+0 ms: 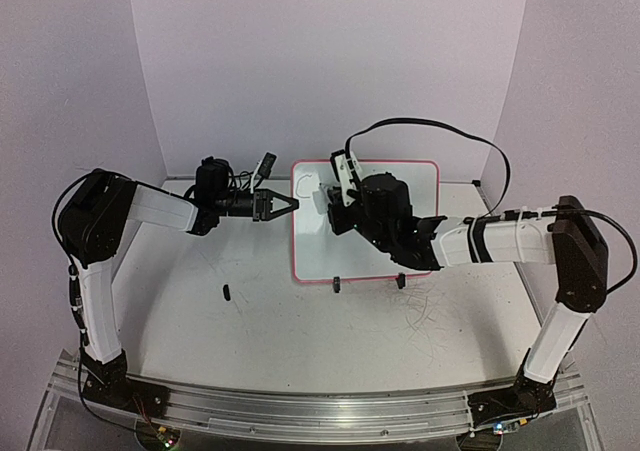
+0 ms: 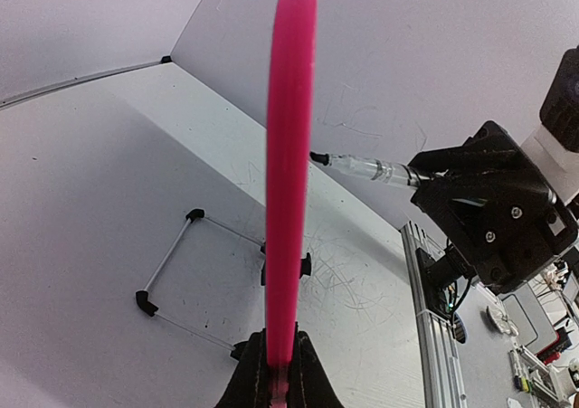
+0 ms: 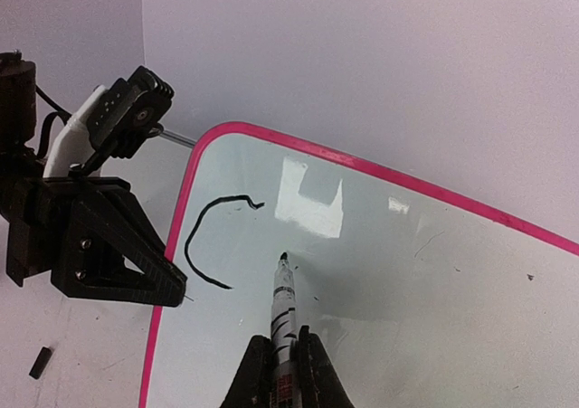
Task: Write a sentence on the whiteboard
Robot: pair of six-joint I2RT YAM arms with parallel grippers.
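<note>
We show the whiteboard (image 1: 312, 251) at the far middle of the table (image 1: 250, 311), its left rim clamped in the closed left pincer (image 1: 284, 207), while the right pincer (image 3: 283, 363), closed on a marker (image 3: 282, 299), may push it askew and skew the stroke (image 3: 204, 241).

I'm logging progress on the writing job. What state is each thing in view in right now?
whiteboard: one curved black stroke near its left edge, no other writing visible.
marker: uncapped, tip at the whiteboard, contact unclear.
left gripper: shut on the whiteboard's pink frame.
right gripper: shut on the marker.
small black piece: lying loose on the table, left of the whiteboard.
</note>
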